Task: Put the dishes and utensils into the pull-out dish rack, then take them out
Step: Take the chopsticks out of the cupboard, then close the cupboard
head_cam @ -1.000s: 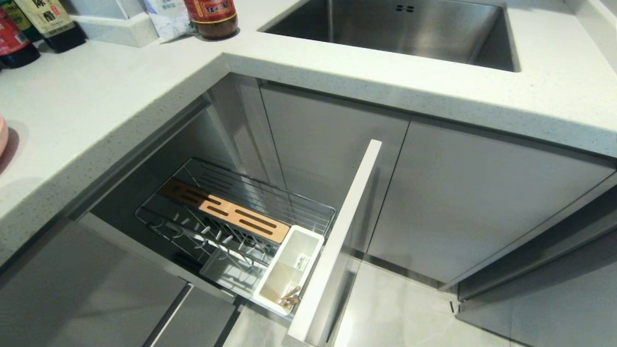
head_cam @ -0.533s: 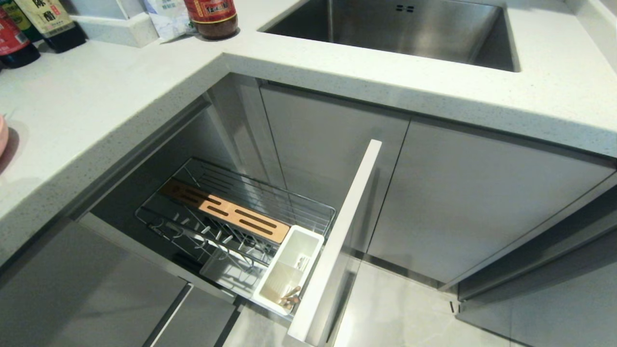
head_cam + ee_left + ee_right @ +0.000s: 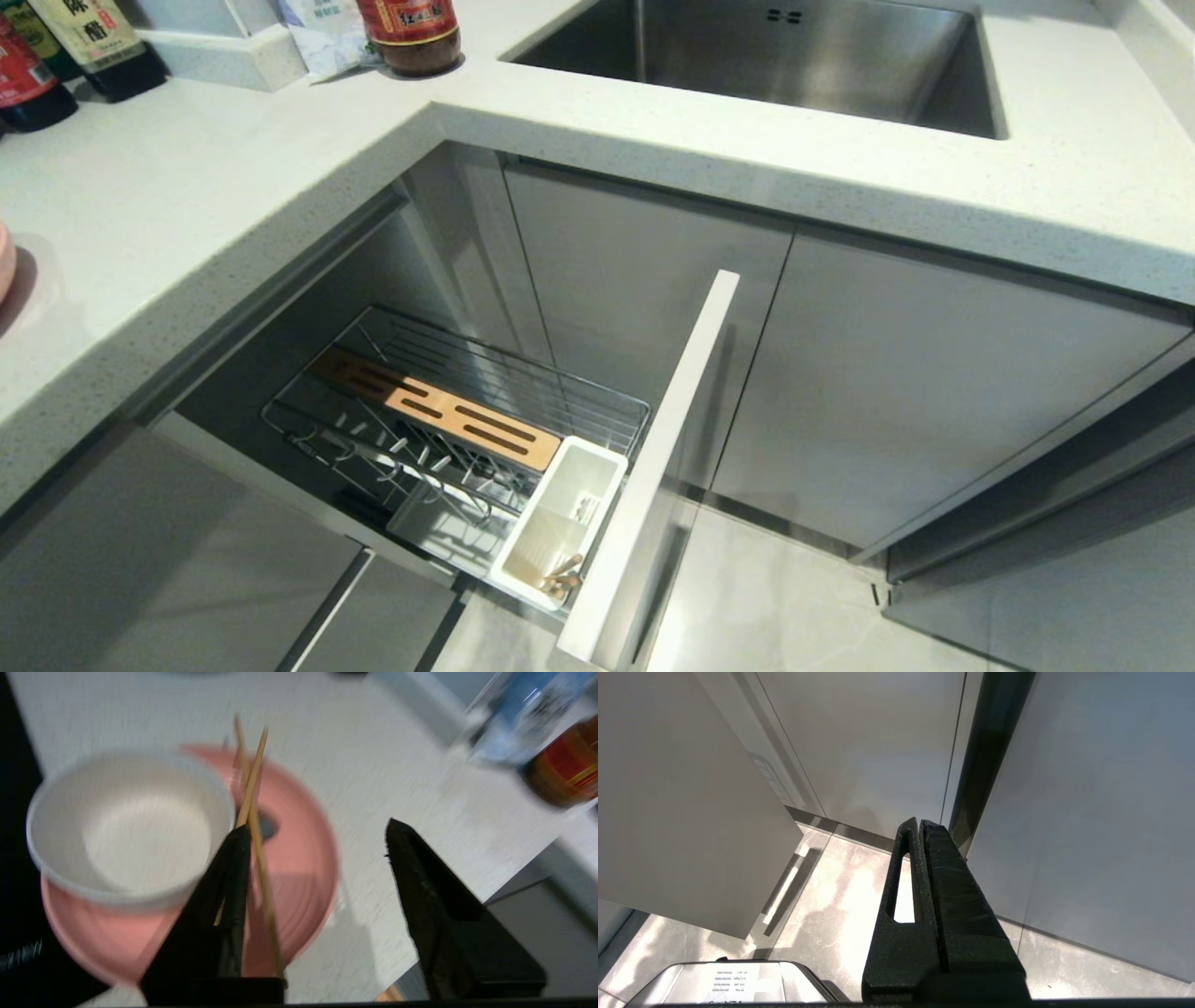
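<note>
Grasping step: left gripper point(image 3: 313, 833), jaws apart, above chopsticks point(image 3: 252, 812) on pink plate point(image 3: 299, 872); next, close on them.

A steel sink point(image 3: 803, 56) is set into the white countertop point(image 3: 233, 187). Bottles point(image 3: 98, 42) and a jar point(image 3: 411, 33) stand near the back. Below are grey cabinet doors point(image 3: 934, 392).

A home kitchen; steel sink point(image 3: 794, 65), speckled countertop point(image 3: 233, 187), sauce bottles point(image 3: 411, 33), pull-out dish rack point(image 3: 467, 420)

chrome wire rack point(image 3: 523, 397), wooden chopsticks point(image 3: 252, 807), glossy pink plate point(image 3: 303, 868)
</note>
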You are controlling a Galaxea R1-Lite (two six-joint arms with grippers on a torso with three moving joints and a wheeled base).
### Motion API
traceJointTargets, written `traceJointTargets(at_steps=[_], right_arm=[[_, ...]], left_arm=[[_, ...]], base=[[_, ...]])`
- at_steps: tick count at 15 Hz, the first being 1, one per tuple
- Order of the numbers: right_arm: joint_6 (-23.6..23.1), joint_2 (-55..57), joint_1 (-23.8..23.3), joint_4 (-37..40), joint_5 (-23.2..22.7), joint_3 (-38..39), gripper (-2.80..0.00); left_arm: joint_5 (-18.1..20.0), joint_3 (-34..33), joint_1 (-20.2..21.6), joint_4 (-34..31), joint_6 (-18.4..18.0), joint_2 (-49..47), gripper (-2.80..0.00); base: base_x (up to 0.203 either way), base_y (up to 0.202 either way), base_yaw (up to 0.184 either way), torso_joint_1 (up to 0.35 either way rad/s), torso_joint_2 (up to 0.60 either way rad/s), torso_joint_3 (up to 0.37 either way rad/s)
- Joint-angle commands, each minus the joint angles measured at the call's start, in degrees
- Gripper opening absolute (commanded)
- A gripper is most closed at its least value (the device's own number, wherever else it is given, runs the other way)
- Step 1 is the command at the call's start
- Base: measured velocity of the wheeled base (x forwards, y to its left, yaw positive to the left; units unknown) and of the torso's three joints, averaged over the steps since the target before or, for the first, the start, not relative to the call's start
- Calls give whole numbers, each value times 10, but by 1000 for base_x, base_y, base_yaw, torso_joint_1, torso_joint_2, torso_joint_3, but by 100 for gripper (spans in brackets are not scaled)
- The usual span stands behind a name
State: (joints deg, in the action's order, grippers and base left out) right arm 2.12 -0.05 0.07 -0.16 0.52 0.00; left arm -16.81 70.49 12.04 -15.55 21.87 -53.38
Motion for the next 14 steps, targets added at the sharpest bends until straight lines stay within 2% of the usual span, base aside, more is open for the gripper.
traceJointTargets(at_steps=[1,3,6,7,9,10,14], right_arm=[[0,0,0,0,0,0,-280],[0,0,0,0,0,0,-280],[1,0,0,0,0,0,-280],[0,0,0,0,0,0,-280],[1,0,0,0,0,0,-280],[1,0,0,0,0,0,-280],[1,0,0,0,0,0,-280]], left_arm=[[-1,32,-1,31,-4,0,-280],[1,89,-11,93,-21,-6,-280],[2,188,-54,110,-16,-37,-280],[-2,205,-85,94,-2,-57,-280],[-17,212,-150,53,57,-90,-280],[-21,218,-193,37,75,-108,-280],[-32,198,-375,-21,93,-154,-280]], base=[[0,0,0,0,0,0],[0,0,0,0,0,0],[0,0,0,0,0,0],[0,0,0,0,0,0],[0,0,0,0,0,0],[0,0,0,0,0,0],[0,0,0,0,0,0]])
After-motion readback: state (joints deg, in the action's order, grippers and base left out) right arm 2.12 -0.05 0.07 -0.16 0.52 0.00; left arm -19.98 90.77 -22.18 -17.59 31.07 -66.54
